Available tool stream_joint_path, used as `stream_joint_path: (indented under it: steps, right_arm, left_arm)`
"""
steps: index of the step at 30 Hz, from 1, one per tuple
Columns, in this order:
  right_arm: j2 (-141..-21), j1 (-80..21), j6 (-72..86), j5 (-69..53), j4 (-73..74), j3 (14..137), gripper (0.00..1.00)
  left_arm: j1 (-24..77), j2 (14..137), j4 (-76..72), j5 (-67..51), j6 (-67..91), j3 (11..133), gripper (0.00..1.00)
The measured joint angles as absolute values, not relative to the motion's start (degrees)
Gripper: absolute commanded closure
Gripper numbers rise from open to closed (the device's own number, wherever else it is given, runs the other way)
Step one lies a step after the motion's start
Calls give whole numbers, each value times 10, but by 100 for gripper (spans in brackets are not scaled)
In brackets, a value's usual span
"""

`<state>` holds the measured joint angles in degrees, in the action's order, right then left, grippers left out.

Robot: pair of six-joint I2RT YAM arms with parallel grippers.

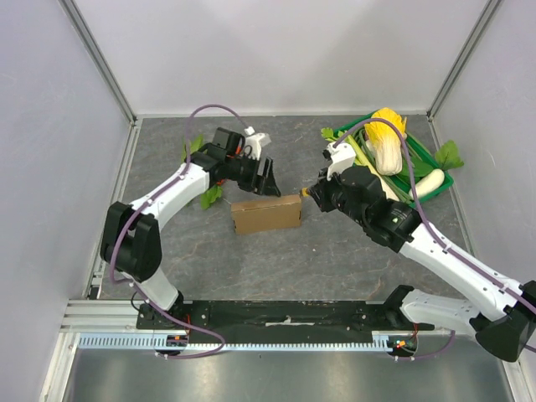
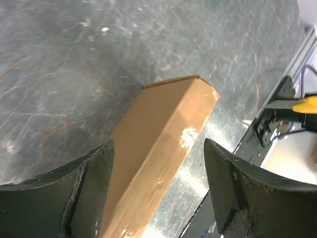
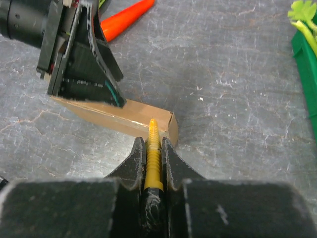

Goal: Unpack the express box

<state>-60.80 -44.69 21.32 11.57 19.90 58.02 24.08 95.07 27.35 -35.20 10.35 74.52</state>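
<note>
The express box (image 1: 266, 213), a flat brown cardboard box, lies closed in the middle of the grey table. My left gripper (image 1: 270, 180) hangs just above its far edge, open. In the left wrist view the box (image 2: 158, 148) runs between the two spread fingers (image 2: 94, 183) without touching them. My right gripper (image 3: 153, 141) is shut on a ridged yellow tool (image 3: 153, 153). The tool's tip is in the air near the right end of the box (image 3: 143, 116). From above, the right gripper (image 1: 314, 194) sits right beside that end.
A green crate (image 1: 444, 180) at the back right holds a napa cabbage, a white radish and greens. Loose green leaves (image 1: 209, 195) lie left of the box, and an orange carrot (image 3: 126, 20) lies behind the left gripper. White walls enclose the table.
</note>
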Motion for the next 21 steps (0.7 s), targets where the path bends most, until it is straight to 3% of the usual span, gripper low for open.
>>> stream_joint_path:
  steps: [13, 21]
  right_arm:
    - [-612, -397, 261, 75, 221, 580, 100]
    - [-629, -380, 296, 69, 225, 580, 100]
  left_arm:
    - [298, 969, 267, -362, 5, 744, 23]
    - [338, 968, 260, -305, -51, 722, 25]
